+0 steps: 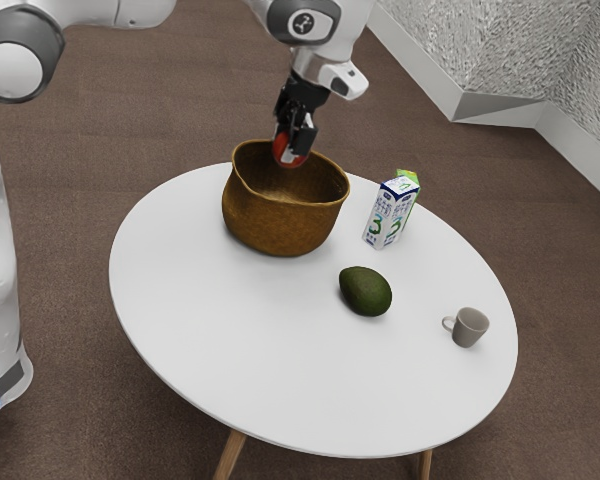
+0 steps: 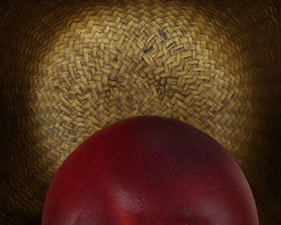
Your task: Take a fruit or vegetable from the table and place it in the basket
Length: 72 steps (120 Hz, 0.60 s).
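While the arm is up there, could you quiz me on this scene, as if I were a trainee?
1. True or false: the end effector has hold of a red fruit.
2. Which dark green item lies on the table between the basket and the mug?
3. Fill the blank: inside, the basket's bottom shows a ____ pattern.

Key: 1. True. 2. The avocado. 3. Woven.

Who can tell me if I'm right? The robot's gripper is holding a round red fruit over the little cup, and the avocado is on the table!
Not quite: the gripper is holding the round red fruit over the basket, not the little cup. The exterior view shows that. The avocado is on the table, as you said.
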Each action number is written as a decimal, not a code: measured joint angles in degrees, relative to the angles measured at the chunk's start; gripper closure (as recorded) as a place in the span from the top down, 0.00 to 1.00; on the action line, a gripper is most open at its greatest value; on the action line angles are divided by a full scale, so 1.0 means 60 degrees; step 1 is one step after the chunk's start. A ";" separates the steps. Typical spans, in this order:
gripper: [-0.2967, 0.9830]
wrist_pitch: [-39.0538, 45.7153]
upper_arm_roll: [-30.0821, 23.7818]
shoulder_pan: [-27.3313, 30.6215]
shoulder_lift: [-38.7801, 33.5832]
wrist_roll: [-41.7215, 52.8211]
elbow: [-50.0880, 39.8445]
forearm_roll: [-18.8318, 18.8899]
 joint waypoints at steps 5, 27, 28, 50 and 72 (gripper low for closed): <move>0.46 -0.0001 -0.0015 0.0052 0.0060 0.0101 0.0056 -0.0007; 0.66 -0.0019 -0.0004 0.0026 0.0129 0.0517 0.0100 -0.0183; 0.67 -0.0020 -0.0004 0.0022 0.0129 0.0534 0.0100 -0.0190; 0.74 -0.0029 -0.0036 -0.0008 0.0128 0.0847 0.0107 -0.0269; 0.76 0.0136 -0.0260 -0.1619 0.0302 0.0448 0.0481 -0.0103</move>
